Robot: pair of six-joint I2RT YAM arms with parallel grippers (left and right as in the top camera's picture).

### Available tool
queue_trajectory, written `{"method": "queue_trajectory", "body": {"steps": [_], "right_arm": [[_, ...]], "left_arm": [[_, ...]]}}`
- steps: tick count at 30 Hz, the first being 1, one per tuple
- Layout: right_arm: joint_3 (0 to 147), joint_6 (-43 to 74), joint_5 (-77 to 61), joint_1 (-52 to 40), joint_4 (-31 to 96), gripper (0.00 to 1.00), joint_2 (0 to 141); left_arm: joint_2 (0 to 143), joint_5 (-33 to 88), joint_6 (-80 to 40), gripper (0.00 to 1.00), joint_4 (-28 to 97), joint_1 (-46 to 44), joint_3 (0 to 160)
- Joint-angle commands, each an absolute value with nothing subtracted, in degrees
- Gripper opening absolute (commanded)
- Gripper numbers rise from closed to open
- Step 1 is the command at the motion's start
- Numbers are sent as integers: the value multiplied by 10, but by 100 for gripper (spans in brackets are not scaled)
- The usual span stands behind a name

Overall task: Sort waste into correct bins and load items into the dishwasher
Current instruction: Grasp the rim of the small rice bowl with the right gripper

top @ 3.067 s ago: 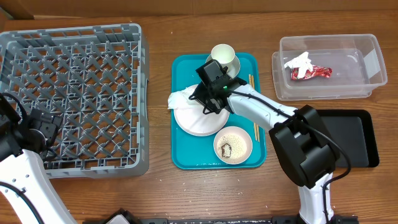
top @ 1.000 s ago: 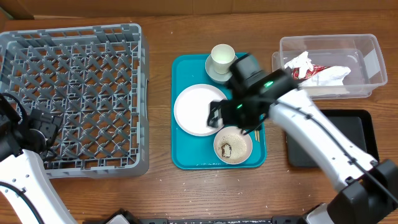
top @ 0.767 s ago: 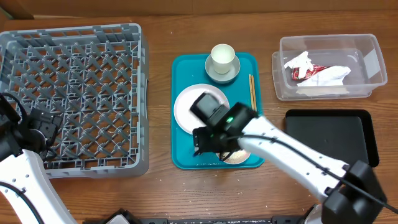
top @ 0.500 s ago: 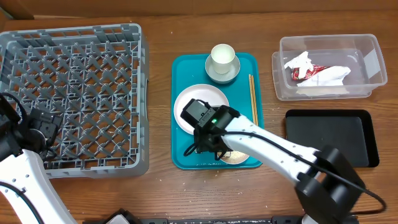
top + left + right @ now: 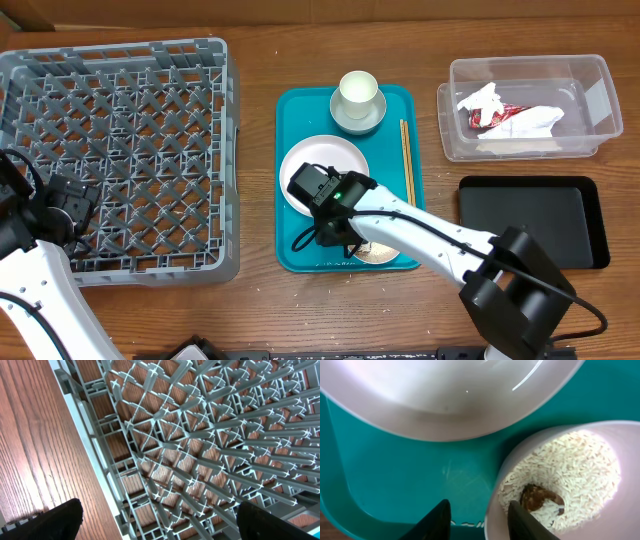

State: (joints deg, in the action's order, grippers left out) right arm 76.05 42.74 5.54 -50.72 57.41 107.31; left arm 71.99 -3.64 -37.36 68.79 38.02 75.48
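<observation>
**Operator:** Where does the large equipment stand?

**Inspector:** Your grey dishwasher crate sits at the table's left. Your left gripper hangs over its lattice near one wall, jaws spread wide and released. The teal tray lies at centre. To the right, the clear tub holds the napkin and red wrapper, with the black tray just beside it.

**Operator:** And the dishes?

**Inspector:** All are on the teal tray. The white plate lies mid-tray. The grey-green bowl at the far end carries the cup. The pinkish bowl, beside the plate, holds rice and a brown scrap. Your right gripper straddles its rim, one finger outside and one over the rice. It is not clenched: tray shows between the outer finger and the wall.
</observation>
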Motion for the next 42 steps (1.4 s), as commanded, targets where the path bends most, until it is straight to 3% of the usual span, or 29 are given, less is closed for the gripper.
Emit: {"method": "queue_trajectory", "body": {"steps": [1,12,42], "right_arm": [[761,420,64,-517,570,36,1075],[761,420,57,-517,575,25,1075],[750,397,18,-517,613,22,1075]], "left_arm": [[713,-35,-377,100,688,382,767],[713,-35,-377,100,688,382,767],[713,-35,-377,100,688,382,767]]}}
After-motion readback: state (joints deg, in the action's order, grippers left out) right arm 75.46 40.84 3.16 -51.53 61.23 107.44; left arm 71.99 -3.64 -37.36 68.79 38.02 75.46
